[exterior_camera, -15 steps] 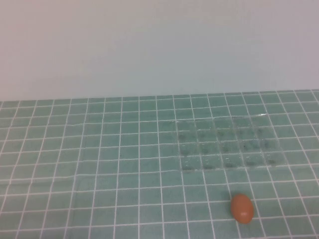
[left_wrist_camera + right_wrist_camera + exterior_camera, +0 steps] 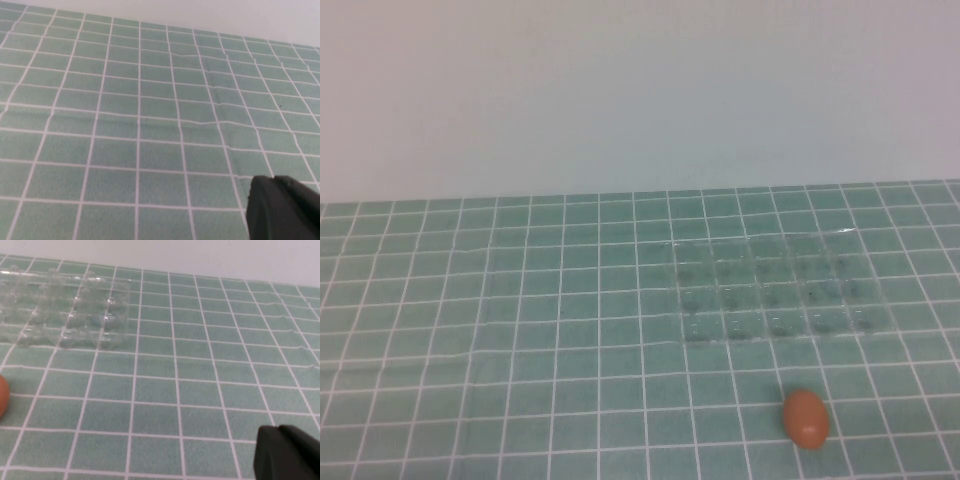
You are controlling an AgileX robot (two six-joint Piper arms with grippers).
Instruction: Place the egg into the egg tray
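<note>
The orange-brown egg [image 2: 805, 418] lies on the green tiled table near the front right, about two tiles in front of the egg tray [image 2: 775, 338]. The tray is clear plastic with rows of round cups, all empty. In the right wrist view the egg [image 2: 2, 395] shows at the picture's edge and the tray [image 2: 30, 342] lies beyond it. Neither arm shows in the high view. My right gripper [image 2: 278, 428] is shut and empty, well off to the side of the egg. My left gripper [image 2: 274, 179] is shut and empty over bare tiles.
The green tiled cloth [image 2: 520, 330] covers the table and has slight creases [image 2: 215, 122]. A plain pale wall [image 2: 640, 90] stands behind the table's far edge.
</note>
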